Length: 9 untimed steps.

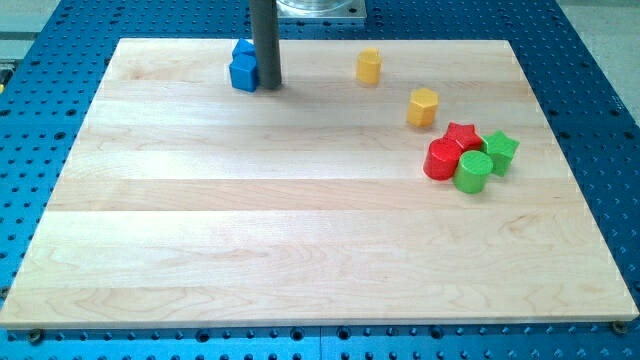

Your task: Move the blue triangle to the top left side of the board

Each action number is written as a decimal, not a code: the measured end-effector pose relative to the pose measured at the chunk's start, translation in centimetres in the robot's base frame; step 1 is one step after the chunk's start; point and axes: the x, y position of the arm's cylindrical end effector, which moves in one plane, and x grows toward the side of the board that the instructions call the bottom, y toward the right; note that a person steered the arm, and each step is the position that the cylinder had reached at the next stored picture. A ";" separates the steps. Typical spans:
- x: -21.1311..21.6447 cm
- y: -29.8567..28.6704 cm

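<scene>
1. Sitting at the far edge, left of centre, the blue blocks point(243, 66) look like two pieces; I cannot tell which is the triangle.
2. My tip point(269, 84) touches their right side; no hand exists to open or close.
3. The far-left corner still lies further left.
4. Pale wooden worktop point(250, 220) on blue perforated base point(40, 110); yellow, red, green blocks right.
</scene>
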 end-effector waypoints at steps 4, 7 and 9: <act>-4.4 -5.4; -1.2 -9.8; -1.4 -12.1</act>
